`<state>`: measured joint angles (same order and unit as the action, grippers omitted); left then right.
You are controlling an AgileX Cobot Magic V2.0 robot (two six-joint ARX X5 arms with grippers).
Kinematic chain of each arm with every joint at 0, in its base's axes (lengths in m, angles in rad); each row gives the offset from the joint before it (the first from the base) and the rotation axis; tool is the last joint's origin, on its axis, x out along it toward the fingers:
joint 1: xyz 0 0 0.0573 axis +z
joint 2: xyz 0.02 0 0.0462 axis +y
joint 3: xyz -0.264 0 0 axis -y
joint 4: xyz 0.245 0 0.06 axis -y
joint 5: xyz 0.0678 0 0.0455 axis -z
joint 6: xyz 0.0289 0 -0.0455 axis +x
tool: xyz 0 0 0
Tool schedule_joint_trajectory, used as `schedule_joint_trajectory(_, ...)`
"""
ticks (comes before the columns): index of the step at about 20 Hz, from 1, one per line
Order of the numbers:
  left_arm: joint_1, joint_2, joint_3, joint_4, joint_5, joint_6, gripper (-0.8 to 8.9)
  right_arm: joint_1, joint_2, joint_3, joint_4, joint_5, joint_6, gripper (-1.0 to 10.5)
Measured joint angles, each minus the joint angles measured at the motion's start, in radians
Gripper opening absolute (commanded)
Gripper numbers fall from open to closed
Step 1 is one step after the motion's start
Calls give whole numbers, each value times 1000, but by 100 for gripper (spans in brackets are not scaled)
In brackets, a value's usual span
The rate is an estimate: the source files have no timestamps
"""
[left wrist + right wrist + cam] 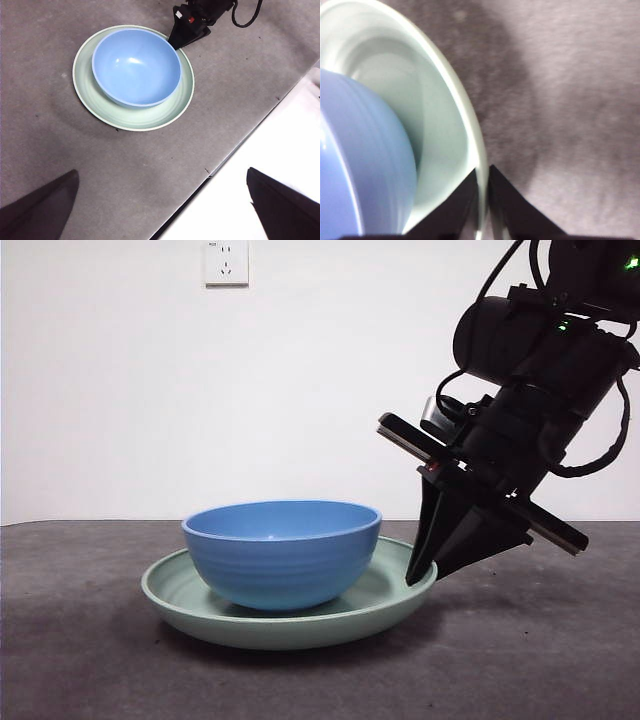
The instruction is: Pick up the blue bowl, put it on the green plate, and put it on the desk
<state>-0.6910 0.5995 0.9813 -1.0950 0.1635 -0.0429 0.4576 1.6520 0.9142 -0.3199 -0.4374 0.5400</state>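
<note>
- The blue bowl (pixel 283 553) sits upright inside the green plate (pixel 190 612), and the plate is tilted, its rim raised a little off the desk (pixel 80 660) at the right gripper.
- In the left wrist view the bowl (pixel 136 67) rests off-centre in the plate (pixel 131 118), close to the part of the rim where the right gripper is, so a broader band of green shows on the opposite side.
- The bowl is empty, with a small glint of light on its inner wall.
- The right gripper (pixel 422 575) reaches down at a slant in the front view, its black tips at the plate's rim on the side away from the wall socket (pixel 226 262).
- The right wrist view shows the right gripper (pixel 483 175) pinching the plate's rim (pixel 470 107): one jaw lies inside the rim, the other outside, with only the thin pale edge between them.
- In that same view the bowl (pixel 365 165) stands just beside the inner jaw; whether the two touch cannot be told.
- The left wrist view also shows the right gripper (pixel 176 42), at the plate's rim next to the bowl.
- The left gripper (pixel 162 210) hangs high above the desk near its edge, well apart from the plate, its jaws spread wide and holding nothing.
- The white floor (pixel 260 165) shows beyond that edge of the desk.
</note>
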Motion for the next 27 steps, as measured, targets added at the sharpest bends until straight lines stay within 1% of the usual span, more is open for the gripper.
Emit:
schedule_joint_trajectory(5, 0, 0, 0, 0, 0, 0, 656, 13, 18, 0, -4, 0, 0, 12)
schedule_joint_trajectory(6, 0, 0, 0, 0, 0, 0, 656, 13, 18, 0, -3, 0, 0, 35)
schedule_joint_trajectory(8, 0, 0, 0, 0, 0, 0, 656, 13, 18, 0, 0, -4, 0, 225)
schedule_joint_trajectory(9, 0, 0, 0, 0, 0, 0, 656, 13, 18, 0, 3, -4, -3, 277)
schedule_joint_trajectory(12, 0, -1, 0, 0, 0, 0, 656, 12, 16, 0, 3, -3, -19, 279)
schedule_joint_trajectory(14, 0, -1, 0, 0, 0, 0, 656, -2, -18, 0, -30, -3, -32, 279)
schedule_joint_trajectory(15, 0, -1, 0, 0, 0, 0, 656, -10, -47, 3, -58, 0, -43, 279)
schedule_joint_trajectory(17, 0, -1, 0, 0, 0, 0, 656, -36, -126, 40, -139, 33, -76, 281)
schedule_joint_trajectory(18, 0, -1, 0, 0, 0, 0, 656, -49, -171, 70, -188, 53, -99, 302)
schedule_joint_trajectory(20, 0, -1, 0, 0, 0, 0, 656, -72, -266, 130, -301, 98, -150, 422)
schedule_joint_trajectory(22, 0, -1, 0, 0, 0, -5, 656, -78, -369, 181, -418, 105, -201, 541)
schedule_joint_trajectory(23, 0, -1, 0, 0, 0, -14, 656, -77, -427, 205, -483, 104, -232, 561)
schedule_joint_trajectory(26, 0, -1, 0, -1, 0, -38, 656, -67, -592, 229, -646, 106, -303, 561)
schedule_joint_trajectory(27, 0, -1, 0, -5, 0, -48, 656, -65, -652, 229, -708, 129, -320, 561)
